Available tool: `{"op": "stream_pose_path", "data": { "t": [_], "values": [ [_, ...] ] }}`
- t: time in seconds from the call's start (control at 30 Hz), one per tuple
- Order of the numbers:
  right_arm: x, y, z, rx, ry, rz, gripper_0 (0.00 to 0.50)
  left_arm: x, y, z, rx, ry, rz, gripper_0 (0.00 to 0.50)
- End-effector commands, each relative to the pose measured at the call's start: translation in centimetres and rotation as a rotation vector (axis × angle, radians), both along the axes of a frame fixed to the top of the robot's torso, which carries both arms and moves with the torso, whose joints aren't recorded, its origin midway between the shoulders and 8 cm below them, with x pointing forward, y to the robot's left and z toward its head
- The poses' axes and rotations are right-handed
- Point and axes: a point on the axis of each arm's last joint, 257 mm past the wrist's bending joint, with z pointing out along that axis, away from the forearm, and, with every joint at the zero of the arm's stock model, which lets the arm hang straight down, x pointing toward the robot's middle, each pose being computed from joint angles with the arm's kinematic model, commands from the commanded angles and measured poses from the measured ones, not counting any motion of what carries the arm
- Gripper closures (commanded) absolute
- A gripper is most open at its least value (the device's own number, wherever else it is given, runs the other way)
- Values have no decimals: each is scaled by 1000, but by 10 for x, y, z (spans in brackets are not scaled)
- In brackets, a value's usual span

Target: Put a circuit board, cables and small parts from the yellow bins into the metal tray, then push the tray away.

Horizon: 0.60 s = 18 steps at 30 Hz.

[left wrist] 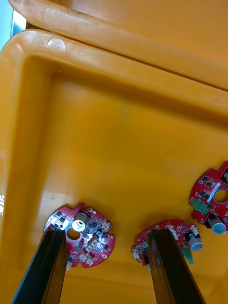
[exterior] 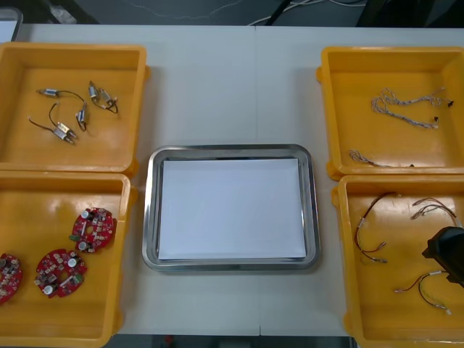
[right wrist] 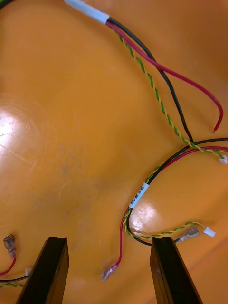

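Currently, right gripper (right wrist: 110,242) stands spread above red and yellow cables (right wrist: 151,81); left gripper (left wrist: 107,233) stands spread above 3 red circuit boards (left wrist: 85,235).

Bins (exterior: 29,145): plastic, smooth, glossy (glare patches on floors). Tray (exterior: 154,217): metal, polished rim; inside white, matt, paper-like. Table (exterior: 232,87): light, matt. Cables (right wrist: 88,10): smooth plastic sheath, bare metal terminals. Boards (left wrist: 83,235): red, shiny metal caps.
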Motion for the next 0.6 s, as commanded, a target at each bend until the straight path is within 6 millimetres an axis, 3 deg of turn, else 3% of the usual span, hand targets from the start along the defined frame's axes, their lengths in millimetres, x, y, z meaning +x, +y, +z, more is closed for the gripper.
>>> {"op": "stream_pose_path", "data": {
  "t": [0.03,0.27,0.6],
  "values": [
    [-17,4,-18,12,15,19,0,-3,8,-1,23,-16,-26,0],
    [-24,5,-34,-7,26,27,0,-5,9,-17,-8,-36,11,0],
    [-15,-2,-54,-9,-4,26,0,-14,26,-46,-55,-38,116,0]
  ]
}}
